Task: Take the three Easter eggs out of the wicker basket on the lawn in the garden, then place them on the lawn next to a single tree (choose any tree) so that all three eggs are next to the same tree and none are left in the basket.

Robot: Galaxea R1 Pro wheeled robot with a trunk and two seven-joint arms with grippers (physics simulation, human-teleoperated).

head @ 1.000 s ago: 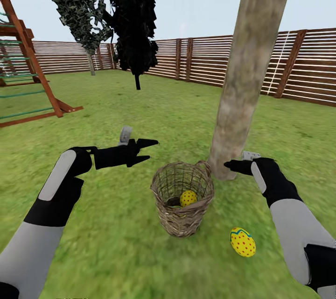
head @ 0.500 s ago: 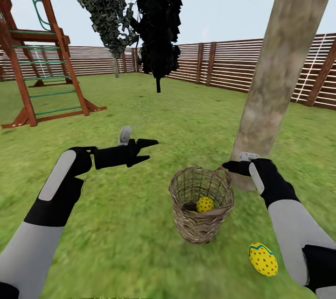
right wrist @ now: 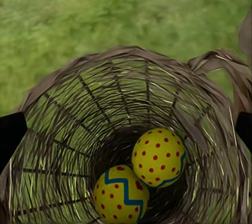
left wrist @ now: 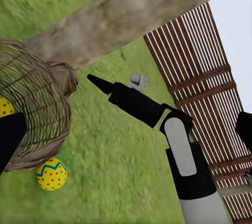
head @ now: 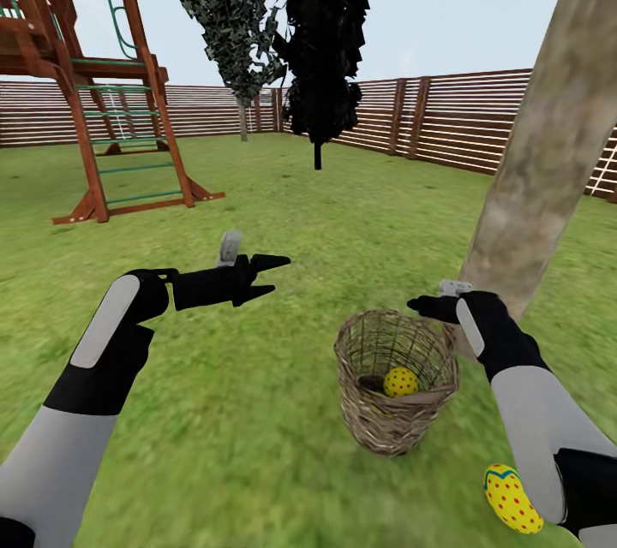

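My view has swung left; my right pincer (head: pixel 426 305), spread and empty, hangs above the wicker basket (head: pixel 396 419), where two Easter eggs (right wrist: pixel 157 157) wait; one egg (head: pixel 511 498) lies out.

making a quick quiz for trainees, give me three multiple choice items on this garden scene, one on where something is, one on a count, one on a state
1. Where is the egg that is out of the basket?
A. on the lawn beside the basket
B. on the play frame
C. in the left gripper

2. How many eggs lie in the basket?
A. none
B. two
C. three

3. What state is the left gripper in?
A. shut on an egg
B. open and empty
C. shut on the basket rim

Answers:
1 A: the egg lies on the lawn near the wicker basket.
2 B: the right wrist view shows two eggs inside.
3 B: the left gripper has its fingers apart, holding nothing.
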